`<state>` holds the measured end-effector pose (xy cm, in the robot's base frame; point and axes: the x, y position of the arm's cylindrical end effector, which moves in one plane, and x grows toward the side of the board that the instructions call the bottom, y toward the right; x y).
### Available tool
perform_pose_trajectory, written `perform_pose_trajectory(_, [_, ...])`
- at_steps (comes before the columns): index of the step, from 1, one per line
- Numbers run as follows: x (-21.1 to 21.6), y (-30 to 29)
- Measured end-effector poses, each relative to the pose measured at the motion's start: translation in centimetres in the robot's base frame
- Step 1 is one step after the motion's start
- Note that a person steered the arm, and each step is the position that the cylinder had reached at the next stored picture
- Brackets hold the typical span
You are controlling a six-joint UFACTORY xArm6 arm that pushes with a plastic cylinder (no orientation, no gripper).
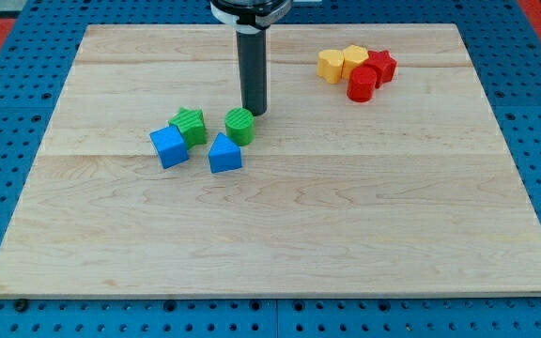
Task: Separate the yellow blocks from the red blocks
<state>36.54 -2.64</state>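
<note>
Standing at upper centre of the wooden board (280, 225), the rod's tip (255, 112) sits just above and right of the green cylinder (239, 126), well apart from the task blocks; it carries no jaws. At upper right, the yellow heart (331, 65) and yellow hexagonal block (354, 60) are packed touching the red cylinder (363, 84) and red star-shaped block (381, 66). Left of centre lie a green star (190, 125), blue cube (168, 146) and blue triangular block (224, 154).
</note>
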Motion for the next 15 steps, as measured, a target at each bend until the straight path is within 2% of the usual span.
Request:
perform_pose_trajectory(4, [-8.8,-11.1])
perform_pose_trajectory(5, [-12.8,-10.5])
perform_pose_trajectory(7, [-17.2,3.6])
perform_pose_trajectory(8, [-15.3,14.5])
perform_pose_trajectory(9, [-13.9,17.7])
perform_pose_trajectory(11, [-10.0,16.8])
perform_pose_trajectory(13, [-7.8,8.7])
perform_pose_trajectory(15, [-0.1,7.3])
